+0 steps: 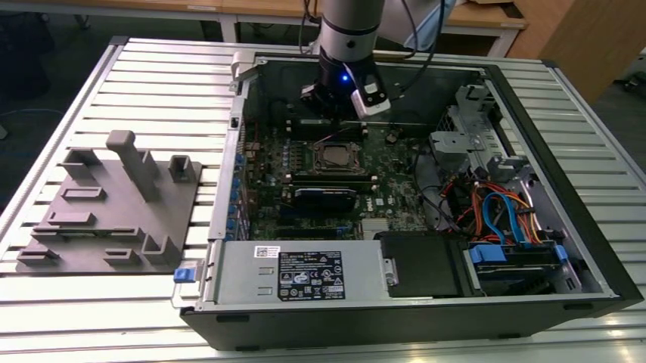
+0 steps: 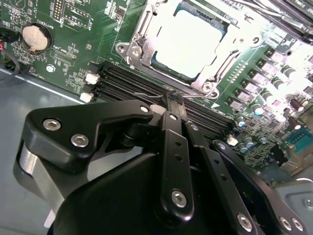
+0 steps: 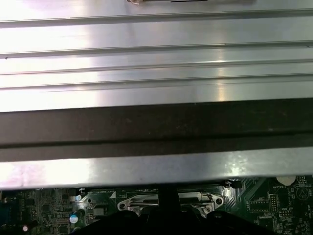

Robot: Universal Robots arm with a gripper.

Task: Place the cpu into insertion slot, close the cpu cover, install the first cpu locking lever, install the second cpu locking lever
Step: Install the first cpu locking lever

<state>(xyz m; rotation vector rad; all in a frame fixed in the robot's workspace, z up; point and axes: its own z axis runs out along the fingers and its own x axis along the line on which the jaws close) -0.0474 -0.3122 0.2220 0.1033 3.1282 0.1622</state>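
White silk-screen lettering dots the green motherboard, and the power supply near the front of the open computer case carries a black-and-white printed label. In the second wrist view the claw has its two black fingers drawn together, with nothing visible between them. Just beyond its tips lies the insertion slot, and the cpu sits inside it, a flat square with a bright silvery top. The cpu cover, a thin silver frame, lies down around the chip, which shows through its window. Whether the claw touches the socket rim cannot be told. The long black memory slots run directly under the tips, and a round coin cell battery sits well off to one side. Blue and orange cables crowd the case toward the exterior view's right of the claw. A grey fixture tray rests on the slatted metal table, well apart toward the exterior view's left.
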